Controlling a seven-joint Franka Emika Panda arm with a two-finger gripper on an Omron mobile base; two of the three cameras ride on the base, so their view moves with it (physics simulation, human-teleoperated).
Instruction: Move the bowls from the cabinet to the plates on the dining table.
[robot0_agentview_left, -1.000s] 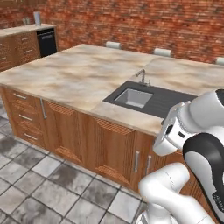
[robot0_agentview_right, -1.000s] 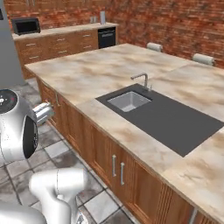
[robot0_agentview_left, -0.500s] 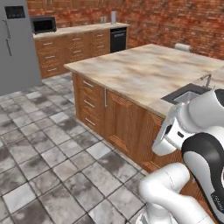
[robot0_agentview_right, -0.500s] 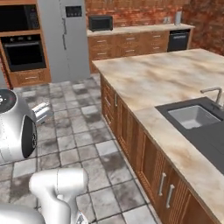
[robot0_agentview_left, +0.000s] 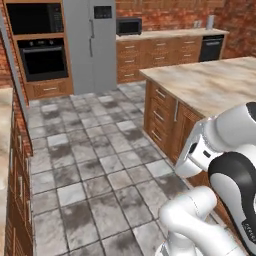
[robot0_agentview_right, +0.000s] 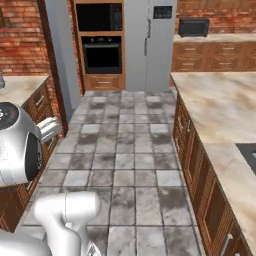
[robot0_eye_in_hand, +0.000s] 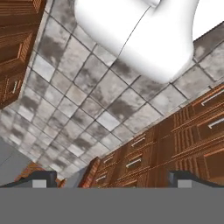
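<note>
Gripper (robot0_eye_in_hand: 112, 179) spread wide, nothing between the two dark finger tips (robot0_eye_in_hand: 40, 178) low in the hand view, one at 8 o'clock, the other at 4 o'clock. Beyond them, grey floor tiles (robot0_eye_in_hand: 87, 94) and wooden drawer fronts (robot0_eye_in_hand: 183, 140) with short grey handles, running from 6 toward 3 o'clock.

In the left base view, dining table (robot0_agentview_left: 210, 85) with beige marble top at 2 o'clock, wooden drawers under its near corner. Grey tiled floor (robot0_agentview_left: 95, 165) at centre. Grey fridge (robot0_agentview_left: 90, 45) at 12 o'clock, black wall oven (robot0_agentview_left: 42, 60) beside it at 11, a microwave (robot0_agentview_left: 129, 26) on the far counter at 1 o'clock.

In the right base view, dining table (robot0_agentview_right: 220, 110) along 3 o'clock, a dark sink edge (robot0_agentview_right: 248, 155) at its right margin. Oven (robot0_agentview_right: 102, 54) and fridge (robot0_agentview_right: 150, 42) at 12 o'clock. A second counter (robot0_agentview_right: 20, 87) at 9 o'clock.

Bowls, plates and wall cabinet: cannot tell where.
</note>
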